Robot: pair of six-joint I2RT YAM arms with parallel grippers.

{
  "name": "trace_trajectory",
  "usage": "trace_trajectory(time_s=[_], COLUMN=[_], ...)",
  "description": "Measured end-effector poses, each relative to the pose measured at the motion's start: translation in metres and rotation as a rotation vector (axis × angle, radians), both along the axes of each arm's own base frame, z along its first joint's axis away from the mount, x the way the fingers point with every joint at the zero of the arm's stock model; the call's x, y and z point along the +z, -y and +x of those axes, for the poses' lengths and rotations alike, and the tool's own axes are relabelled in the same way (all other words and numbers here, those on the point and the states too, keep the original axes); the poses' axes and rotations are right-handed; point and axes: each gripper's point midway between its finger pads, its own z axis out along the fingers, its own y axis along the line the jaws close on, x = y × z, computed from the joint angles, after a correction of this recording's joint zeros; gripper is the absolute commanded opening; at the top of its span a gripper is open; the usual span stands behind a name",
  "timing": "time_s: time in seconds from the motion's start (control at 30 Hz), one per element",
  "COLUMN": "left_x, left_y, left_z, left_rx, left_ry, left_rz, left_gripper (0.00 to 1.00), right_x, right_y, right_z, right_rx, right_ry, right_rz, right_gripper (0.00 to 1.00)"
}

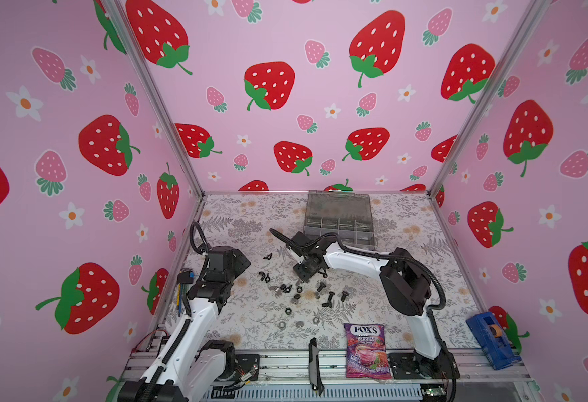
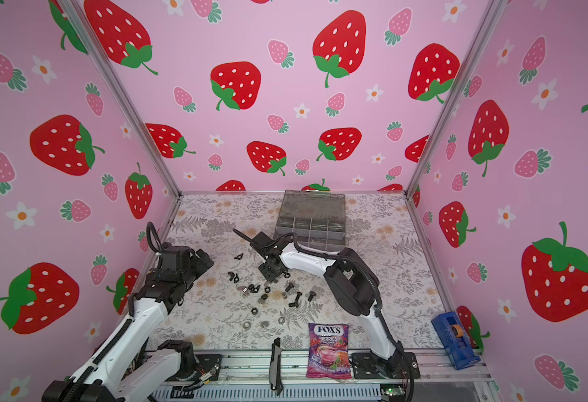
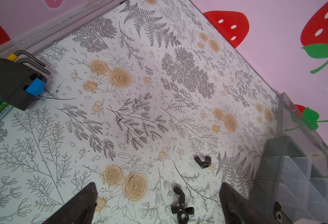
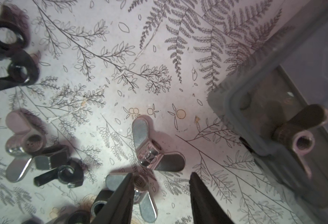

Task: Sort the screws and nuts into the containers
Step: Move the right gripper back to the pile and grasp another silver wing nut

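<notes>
Many nuts (image 1: 287, 289), black and silver, hex and winged, lie loose on the middle of the floral surface (image 1: 407, 278). A few black screws (image 1: 329, 298) lie just to their right. Behind them, near the back wall, stands the grey box (image 1: 341, 231), with its lid (image 1: 338, 205) tilted up and open above the compartments.

The right gripper (image 4: 161, 174) is low over the surface, between the scatter and the box's near left corner. Its jaws stand partly spread with bare surface between them, pinching nothing. In the right wrist view a silver wing nut (image 4: 153, 147) lies just ahead of the tips. A second silver wing nut (image 4: 145, 199) lies partly behind one finger (image 4: 120, 197). A blurred wing nut (image 4: 301, 139) shows at the box's corner; whether it lies inside a compartment I cannot tell.

The left gripper (image 3: 157, 183) hangs over the left part of the surface, jaws spread wide and empty, with two black wing nuts (image 3: 203, 161) lying before them.

Along the front edge are a candy bag (image 1: 367, 349), a black tool (image 1: 315, 362) and a blue case (image 1: 491, 339). Hex keys (image 1: 183, 278) sit at the left edge.
</notes>
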Motion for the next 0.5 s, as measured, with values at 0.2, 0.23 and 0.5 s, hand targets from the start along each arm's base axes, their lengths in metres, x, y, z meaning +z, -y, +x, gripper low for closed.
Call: trace_trajectory(time_s=[0.2, 0.23, 0.5], left_x=[0.000, 0.000, 0.000], left_y=[0.000, 0.000, 0.000], left_z=[0.000, 0.000, 0.000], left_rx=[0.000, 0.000, 0.001], left_ry=[0.000, 0.000, 0.000], left_rz=[0.000, 0.000, 0.000], left_gripper=[0.99, 0.99, 0.99], right_x=[-0.016, -0.018, -0.018], right_y=[0.000, 0.000, -0.005], right_z=[0.003, 0.003, 0.013], right_rx=[-0.005, -0.005, -0.016], right_ry=[-0.010, -0.013, 0.000], right_rz=[-0.019, -0.021, -0.001], right_gripper=[0.49, 0.49, 0.48])
